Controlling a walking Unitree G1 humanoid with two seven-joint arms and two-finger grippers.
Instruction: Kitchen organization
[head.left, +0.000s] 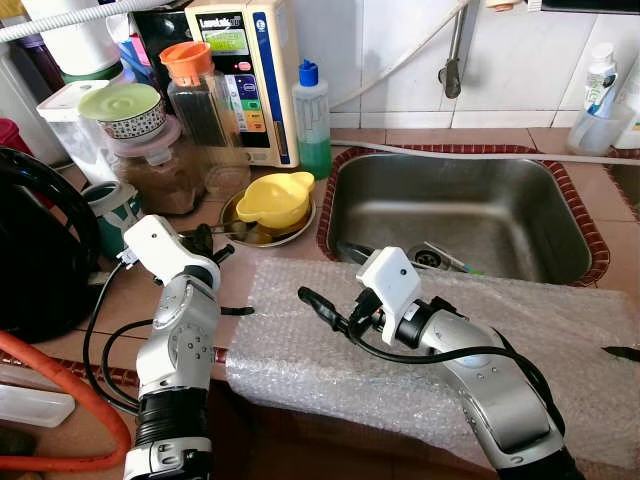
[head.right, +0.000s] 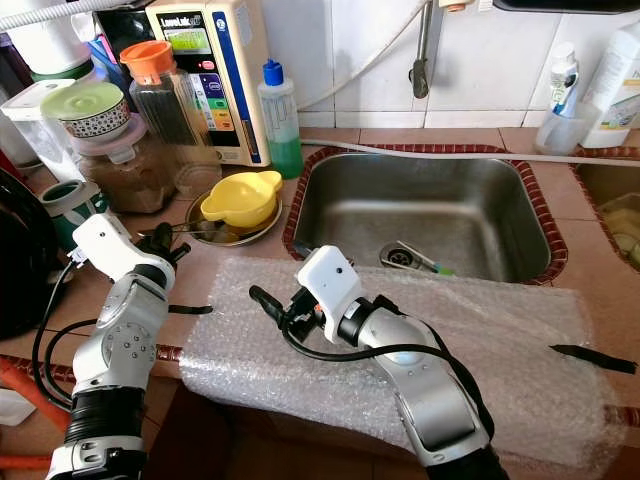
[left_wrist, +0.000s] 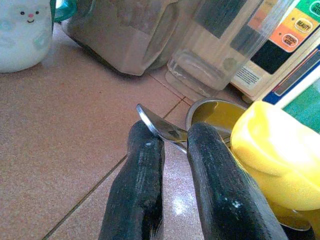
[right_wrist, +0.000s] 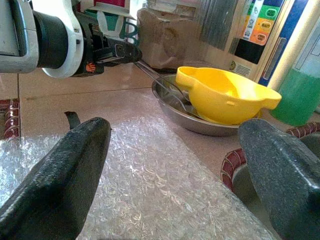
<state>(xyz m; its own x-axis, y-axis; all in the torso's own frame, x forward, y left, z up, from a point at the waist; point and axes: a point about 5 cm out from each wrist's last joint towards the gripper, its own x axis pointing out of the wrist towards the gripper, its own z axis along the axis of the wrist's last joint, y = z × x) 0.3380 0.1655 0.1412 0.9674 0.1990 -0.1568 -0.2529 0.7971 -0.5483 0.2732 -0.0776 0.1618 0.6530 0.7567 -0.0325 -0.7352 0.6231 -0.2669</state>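
A metal spoon (left_wrist: 161, 127) reaches from the steel dish (head.left: 233, 213) out over the tiled counter, and my left gripper (left_wrist: 170, 136) is shut on the end of its handle. In the dish sits a yellow bowl (head.left: 275, 198). The right wrist view looks at the left gripper (right_wrist: 122, 52) holding the spoon's handle (right_wrist: 160, 82) left of the dish. My right gripper (right_wrist: 175, 165) is open and holds nothing. It hovers low over a sheet of bubble wrap (head.left: 300, 350) spread on the counter's front edge, pointing toward the dish.
The steel sink (head.left: 480, 200) lies right of the dish. Behind the dish stand a green soap bottle (head.left: 312, 120), tall jars (head.left: 205, 110) and a water machine (head.left: 255, 70). On the left are a black kettle (head.left: 35, 250), a mug (head.left: 110, 205) and an orange hose (head.left: 60, 390).
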